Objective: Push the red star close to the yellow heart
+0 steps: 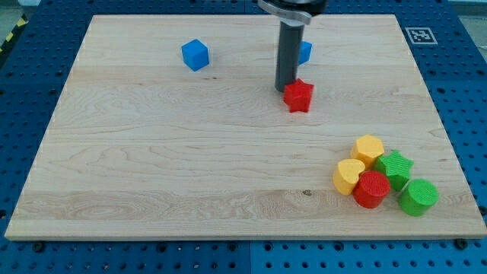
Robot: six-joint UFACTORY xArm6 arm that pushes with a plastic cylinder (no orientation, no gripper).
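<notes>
The red star (299, 95) lies on the wooden board (152, 152), right of centre in the upper half. My tip (285, 87) touches the star's upper-left side. The yellow heart (348, 176) lies at the lower right, well below and to the right of the star, at the left of a cluster of blocks.
A yellow hexagon (369, 148), a red cylinder (370, 189), a green star (395, 167) and a green cylinder (418, 196) crowd around the heart. A blue cube (195, 54) sits at the upper left. A blue block (304, 52) is partly hidden behind the rod.
</notes>
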